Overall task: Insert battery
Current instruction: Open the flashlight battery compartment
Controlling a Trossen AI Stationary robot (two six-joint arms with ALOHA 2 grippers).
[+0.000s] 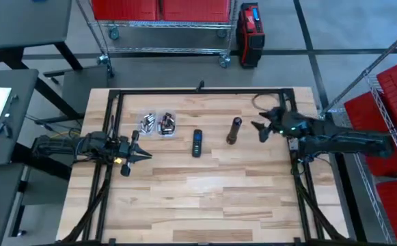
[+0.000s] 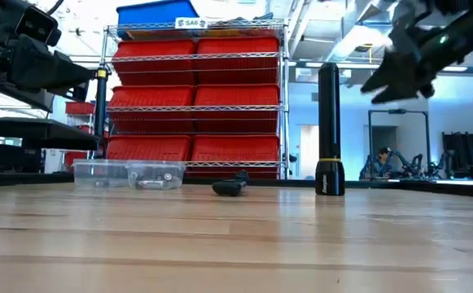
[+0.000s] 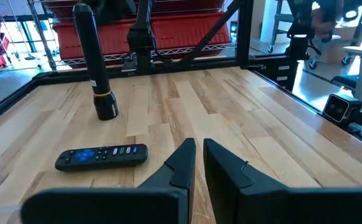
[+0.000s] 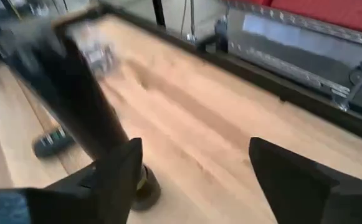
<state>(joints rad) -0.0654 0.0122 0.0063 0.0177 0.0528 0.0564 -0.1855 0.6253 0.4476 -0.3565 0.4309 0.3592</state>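
The black flashlight stands upright on its wider end near the middle of the wooden table, toward the far edge, with nothing holding it. In the low view it rises as a tall dark cylinder with a thin yellow ring near its base. The right gripper hangs in the air just beside it on the right, fingers spread wide and pointed toward it, not touching. In the right wrist view the flashlight shows close in front of one of the two widely parted dark fingers, off to the side of the gap rather than inside it.

To the flashlight's left lies a black remote control, flat on the table, its length running from the far edge toward the near edge. Farther left, two small clear containers sit side by side, touching or nearly so, with small metallic cylinders inside that look like batteries.

The left gripper hovers at the table's left side, nearer than the containers and well apart from the flashlight, aimed toward the centre. Its fingers are almost pressed together, with only a narrow slit between them and nothing held
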